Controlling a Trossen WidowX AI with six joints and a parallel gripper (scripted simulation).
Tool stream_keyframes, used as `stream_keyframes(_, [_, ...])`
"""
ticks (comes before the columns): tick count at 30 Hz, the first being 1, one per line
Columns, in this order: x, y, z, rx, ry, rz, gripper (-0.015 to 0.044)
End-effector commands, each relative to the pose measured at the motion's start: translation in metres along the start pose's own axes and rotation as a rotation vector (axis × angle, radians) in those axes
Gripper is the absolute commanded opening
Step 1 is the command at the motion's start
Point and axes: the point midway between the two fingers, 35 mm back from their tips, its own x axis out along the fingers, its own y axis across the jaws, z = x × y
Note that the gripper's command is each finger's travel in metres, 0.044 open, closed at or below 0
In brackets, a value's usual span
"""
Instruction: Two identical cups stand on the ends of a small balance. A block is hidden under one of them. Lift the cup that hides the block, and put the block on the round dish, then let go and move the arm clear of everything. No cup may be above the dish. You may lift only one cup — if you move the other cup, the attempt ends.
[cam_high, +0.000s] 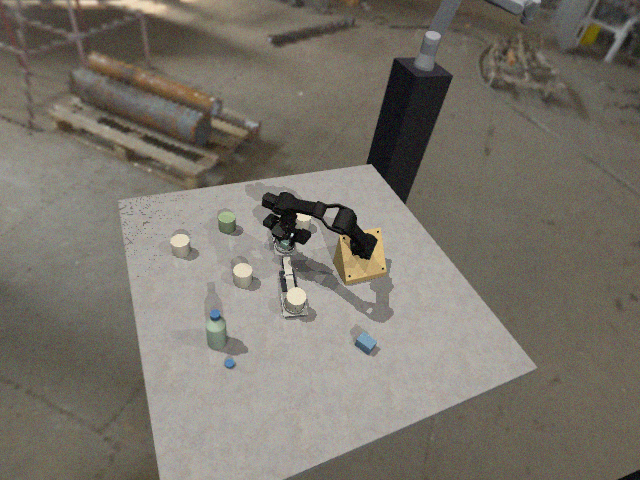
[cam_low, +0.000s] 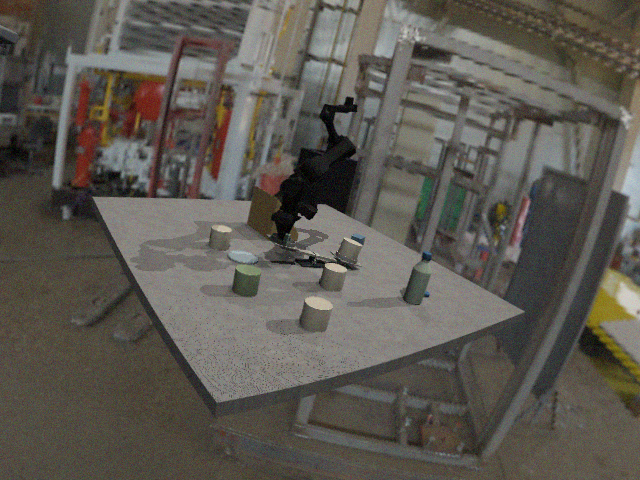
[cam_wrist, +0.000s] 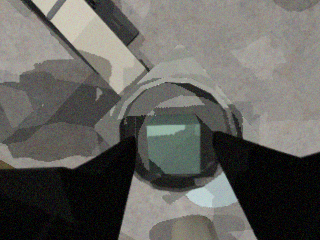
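The balance (cam_high: 287, 269) (cam_wrist: 95, 37) has one cream cup (cam_high: 296, 299) (cam_low: 349, 249) standing on its near end in the top view. A green-teal block (cam_high: 283, 245) (cam_wrist: 175, 152) lies uncovered in the ring on its other end. My gripper (cam_high: 285, 238) (cam_low: 284, 236) (cam_wrist: 174, 140) points down over that end, open, with one finger on each side of the block. The fingers do not appear to touch it. Another cream cup (cam_high: 303, 222) (cam_low: 220, 237) stands on the table beside the pale blue round dish (cam_low: 242, 256) (cam_wrist: 215, 194). The dish is hidden in the top view.
Two more cream cups (cam_high: 180, 245) (cam_high: 242, 275) (cam_low: 316, 314) (cam_low: 333, 276), a green cup (cam_high: 226, 222) (cam_low: 246, 280), a bottle (cam_high: 216, 333) (cam_low: 417, 281), a blue cap (cam_high: 229, 363) and a blue block (cam_high: 366, 343) stand around. The wooden wedge (cam_high: 361, 268) (cam_low: 261, 211) is the arm's base.
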Motion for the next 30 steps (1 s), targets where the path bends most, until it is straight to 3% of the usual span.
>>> stream_keyframes(1, [0.003, 0.0, 0.001, 0.004, -0.007, 0.0, 0.0234])
stream_keyframes(4, [0.003, 0.0, 0.001, 0.004, -0.007, 0.0, 0.0155])
stream_keyframes(11, [0.003, 0.0, 0.001, 0.004, -0.007, 0.0, 0.0108])
stream_keyframes(15, [-0.005, -0.001, 0.001, 0.004, -0.006, -0.001, 0.0003])
stream_keyframes(30, [-0.092, 0.0, -0.001, 0.005, -0.004, -0.002, 0.0])
